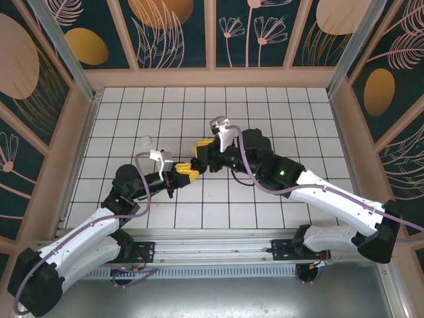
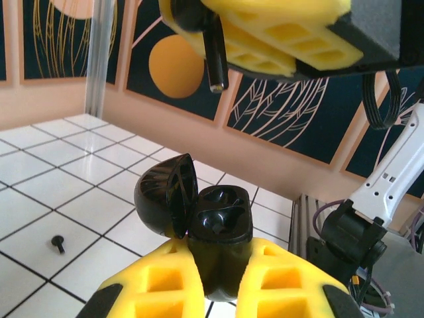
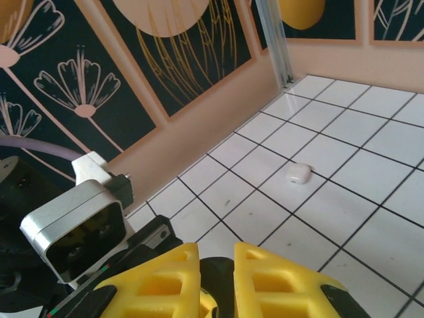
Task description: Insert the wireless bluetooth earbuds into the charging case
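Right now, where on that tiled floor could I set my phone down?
Looks bare: the tile rows along the back wall, and the strip by the right wall. Crowded: the centre, where the left end effector and right end effector meet at the black charging case, with a white case just left.

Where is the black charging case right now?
In the left wrist view, the black charging case sits lid-open, clamped in the left tool at mid-table, close to the right tool, which holds a black earbud.
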You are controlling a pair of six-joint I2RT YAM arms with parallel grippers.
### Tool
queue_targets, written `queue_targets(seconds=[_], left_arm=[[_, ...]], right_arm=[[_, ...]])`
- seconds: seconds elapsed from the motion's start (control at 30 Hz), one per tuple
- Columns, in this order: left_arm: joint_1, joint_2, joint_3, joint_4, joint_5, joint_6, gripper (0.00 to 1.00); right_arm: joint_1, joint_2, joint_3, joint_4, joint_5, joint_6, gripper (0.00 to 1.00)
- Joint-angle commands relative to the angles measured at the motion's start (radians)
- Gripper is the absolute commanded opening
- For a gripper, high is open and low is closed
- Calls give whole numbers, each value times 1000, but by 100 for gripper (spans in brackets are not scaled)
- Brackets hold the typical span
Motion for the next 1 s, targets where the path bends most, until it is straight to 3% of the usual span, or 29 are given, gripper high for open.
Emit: queue_targets(seconds=[0.0, 0.97], left_arm=[[-5, -12, 23, 78, -8, 15, 0], [-6, -52, 14, 133, -58, -56, 0]], right_arm=[[31, -14, -21, 92, 33, -25, 14], [71, 4, -62, 39, 71, -75, 14]])
